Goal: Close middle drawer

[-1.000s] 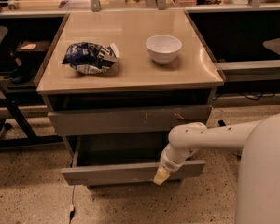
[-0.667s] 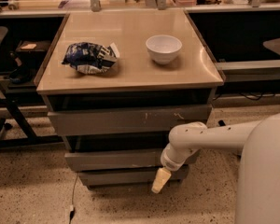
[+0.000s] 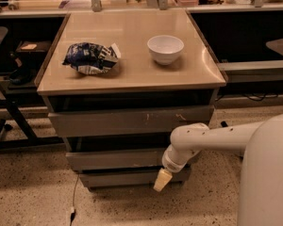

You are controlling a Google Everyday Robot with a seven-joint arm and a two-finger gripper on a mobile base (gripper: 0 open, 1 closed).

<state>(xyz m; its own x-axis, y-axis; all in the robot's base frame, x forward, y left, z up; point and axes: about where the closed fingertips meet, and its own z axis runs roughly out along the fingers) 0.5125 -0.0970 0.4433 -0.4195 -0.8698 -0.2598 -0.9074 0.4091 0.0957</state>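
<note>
The middle drawer (image 3: 115, 159) shows as a plain grey front between the scratched top front (image 3: 127, 121) and the narrower bottom front (image 3: 127, 177). It sits pushed in, close to the line of the other fronts, and its interior is hidden. My gripper (image 3: 162, 180) is a pale tip on the white arm (image 3: 203, 140). It hangs just below the right end of the middle drawer's front, before the bottom front.
On the cabinet's tan top (image 3: 132, 74) lie a blue chip bag (image 3: 90, 58) and a white bowl (image 3: 165, 48). A dark chair frame (image 3: 9, 112) stands to the left. A cable (image 3: 73, 199) trails on the speckled floor. My white body (image 3: 269, 173) fills the lower right.
The middle drawer has slid from well pulled out to nearly in line with the other fronts. My gripper and arm are in nearly the same place as before.
</note>
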